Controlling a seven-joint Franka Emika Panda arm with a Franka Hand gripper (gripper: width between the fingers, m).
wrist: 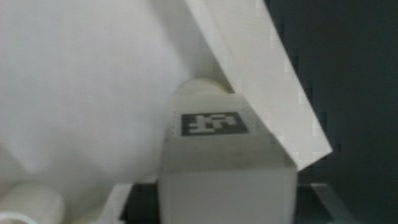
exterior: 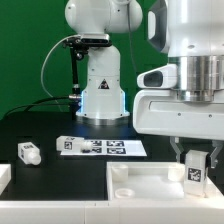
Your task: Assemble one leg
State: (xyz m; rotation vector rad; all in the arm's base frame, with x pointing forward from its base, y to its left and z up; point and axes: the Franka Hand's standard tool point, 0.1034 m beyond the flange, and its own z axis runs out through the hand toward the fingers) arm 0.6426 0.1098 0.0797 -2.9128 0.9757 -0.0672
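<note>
My gripper (exterior: pixel 196 166) is at the exterior view's right, shut on a white leg (exterior: pixel 195 172) with a black-and-white tag on its face. It holds the leg upright over the right part of the large white square tray-like piece (exterior: pixel 150 188), just above or touching it. In the wrist view the held leg (wrist: pixel 222 165) fills the middle with its tag facing the camera, in front of the tray-like piece (wrist: pixel 89 100) and its raised edge. A second leg (exterior: pixel 28 152) lies on the black table at the exterior view's left, far from the gripper.
The marker board (exterior: pixel 100 146) lies flat on the table behind the tray-like piece. The arm's white base (exterior: pixel 100 85) stands at the back. Another white part (exterior: pixel 5 178) shows at the left edge. A round corner feature (wrist: pixel 27 200) of the tray-like piece shows in the wrist view.
</note>
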